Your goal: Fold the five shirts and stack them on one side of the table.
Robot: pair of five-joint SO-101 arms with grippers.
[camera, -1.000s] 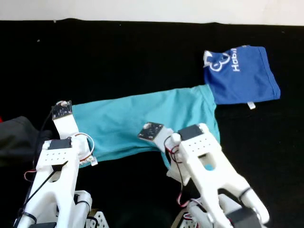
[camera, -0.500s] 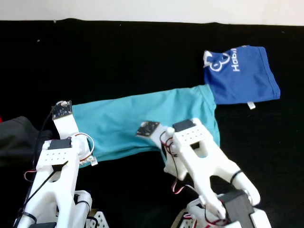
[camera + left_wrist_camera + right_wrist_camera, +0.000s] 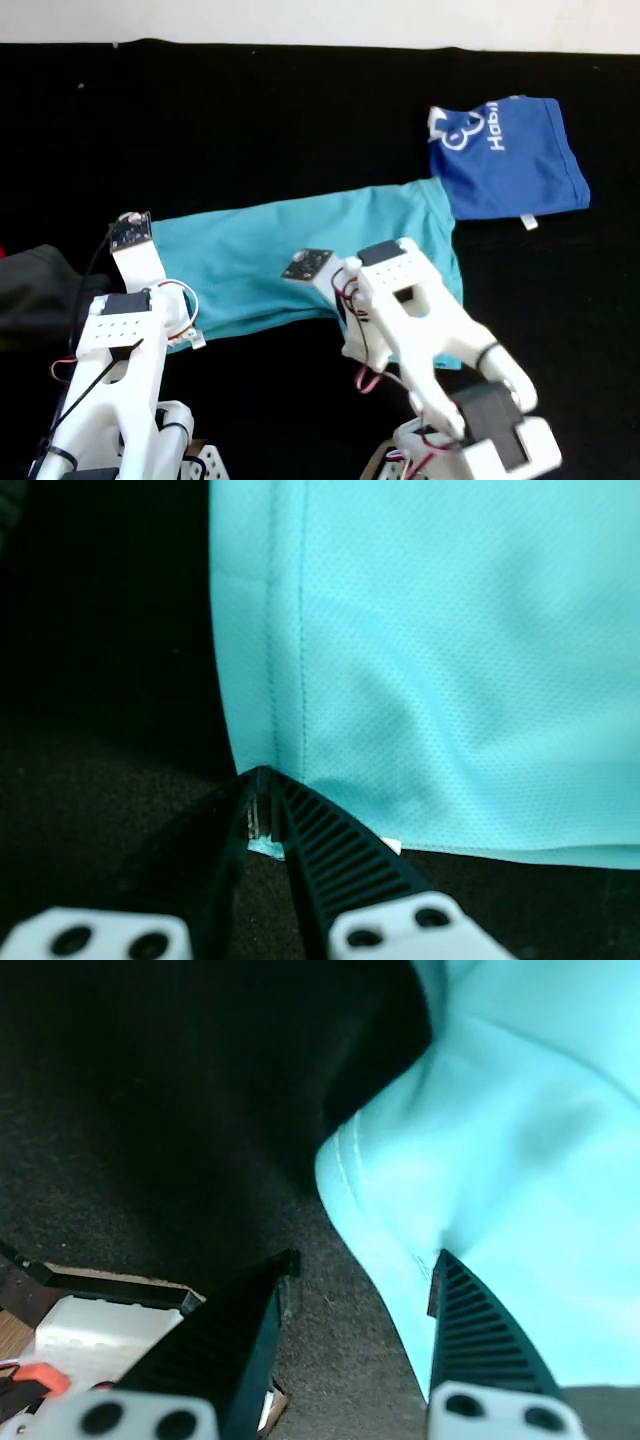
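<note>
A teal shirt [image 3: 300, 250] lies spread across the middle of the black table. Its near left corner [image 3: 262, 848] sits in my left gripper [image 3: 262, 788], which is shut on the hem; the rest of the teal shirt [image 3: 450, 660] stretches flat away from it. My left arm [image 3: 125, 330] stands at the shirt's near left end. My right arm [image 3: 400, 300] hangs over the shirt's near right part. My right gripper [image 3: 362, 1260] is open, and the teal shirt's hem edge [image 3: 400, 1210] lies between its fingers. A folded blue shirt [image 3: 510, 155] rests at the far right.
A dark garment [image 3: 35, 290] lies bunched at the left edge of the table. The black cloth [image 3: 250, 120] runs bare behind the teal shirt to the far table edge. A white arm base [image 3: 100, 1325] shows beside the right gripper.
My right arm has shifted a little to the left over the teal shirt's near edge. The left arm and both shirts have not moved.
</note>
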